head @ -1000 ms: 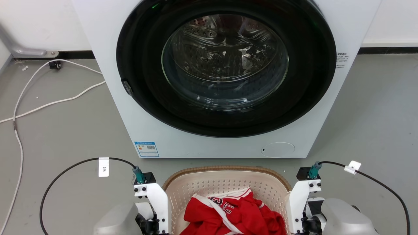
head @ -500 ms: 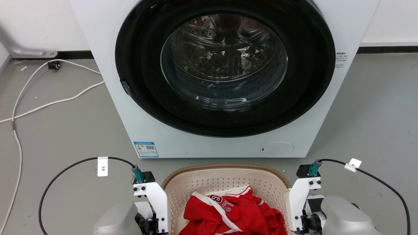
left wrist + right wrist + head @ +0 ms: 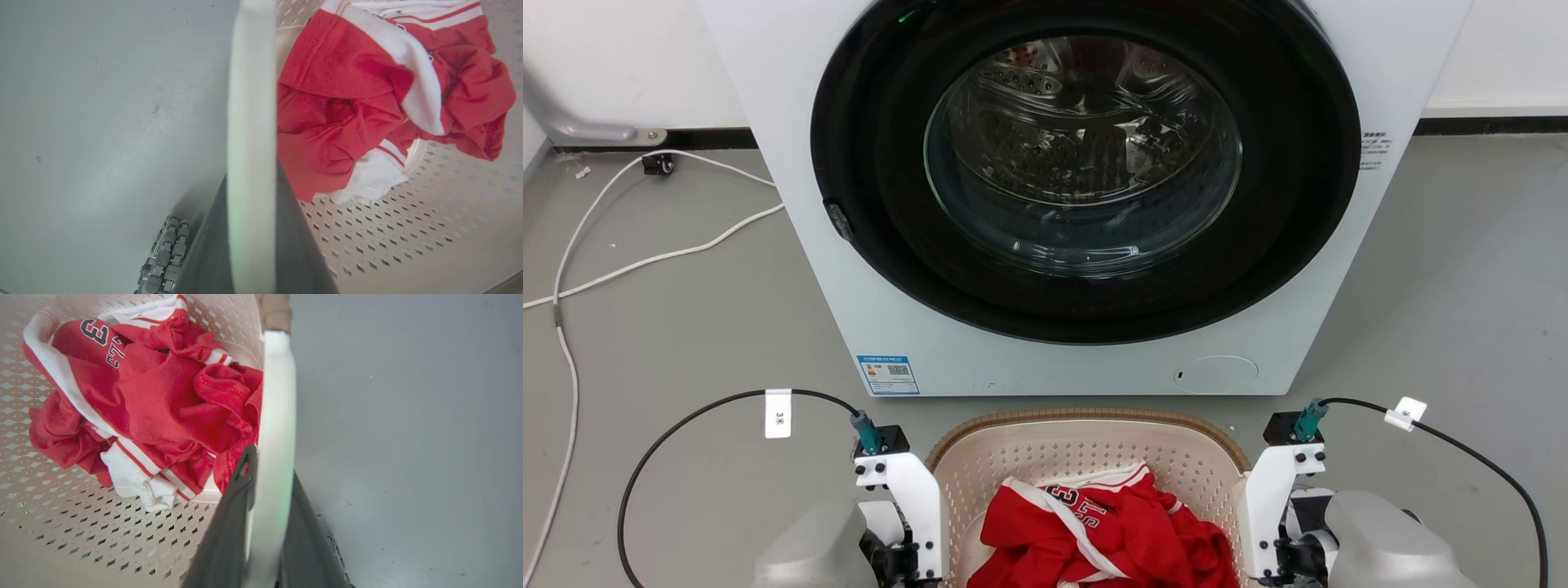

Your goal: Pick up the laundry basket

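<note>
The laundry basket (image 3: 1086, 420) is cream perforated plastic with a brown woven-look rim, at the bottom centre of the head view. A crumpled red and white jersey (image 3: 1094, 531) lies inside it. My two white wrist brackets flank its sides. In the left wrist view my left gripper (image 3: 251, 179) is shut on the basket's white side handle (image 3: 251, 102), one dark finger on each side. In the right wrist view my right gripper (image 3: 269, 465) is shut on the opposite white handle (image 3: 278, 396). The jersey (image 3: 163, 396) and the perforated wall (image 3: 388, 245) lie beside the fingers.
A white front-loading washing machine (image 3: 1086, 188) with its round glass door shut stands just beyond the basket. A white cable (image 3: 645, 261) trails over the grey floor at the left. Black cables (image 3: 686, 420) (image 3: 1486, 465) loop out from my wrists.
The basket and both wrists sit slightly higher in the head view than a second ago. Both grips on the handles are unchanged.
</note>
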`<state>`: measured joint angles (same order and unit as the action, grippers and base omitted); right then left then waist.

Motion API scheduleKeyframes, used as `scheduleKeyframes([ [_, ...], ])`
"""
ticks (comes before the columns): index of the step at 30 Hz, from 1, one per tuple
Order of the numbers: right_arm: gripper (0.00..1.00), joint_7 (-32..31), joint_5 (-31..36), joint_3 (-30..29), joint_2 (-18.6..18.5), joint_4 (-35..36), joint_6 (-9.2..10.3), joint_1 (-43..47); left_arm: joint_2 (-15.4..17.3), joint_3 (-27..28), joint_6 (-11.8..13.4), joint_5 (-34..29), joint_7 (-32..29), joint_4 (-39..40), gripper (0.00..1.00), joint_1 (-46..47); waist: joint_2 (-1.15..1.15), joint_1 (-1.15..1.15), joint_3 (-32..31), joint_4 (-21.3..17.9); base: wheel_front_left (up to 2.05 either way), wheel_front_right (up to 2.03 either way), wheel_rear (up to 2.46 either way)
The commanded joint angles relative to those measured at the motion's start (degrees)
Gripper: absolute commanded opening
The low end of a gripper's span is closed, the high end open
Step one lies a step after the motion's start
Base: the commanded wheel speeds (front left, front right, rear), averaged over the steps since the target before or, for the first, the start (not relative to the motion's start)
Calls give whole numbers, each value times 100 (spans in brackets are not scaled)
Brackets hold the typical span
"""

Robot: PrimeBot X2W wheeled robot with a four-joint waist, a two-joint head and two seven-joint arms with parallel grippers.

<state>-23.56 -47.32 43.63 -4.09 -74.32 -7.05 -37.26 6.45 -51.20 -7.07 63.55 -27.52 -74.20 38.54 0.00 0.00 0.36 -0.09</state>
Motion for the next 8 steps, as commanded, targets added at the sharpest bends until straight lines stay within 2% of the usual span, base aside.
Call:
scheduleKeyframes([
  [1,0,1,-49,21,222,89,-81,-93,-205,-2,-73,51,37,109,0,115,0,0,-2,1,0,0,0],
  [8,0,-18,-91,32,222,88,-81,-60,-213,-15,-73,79,49,101,0,119,0,0,-8,4,0,0,0],
])
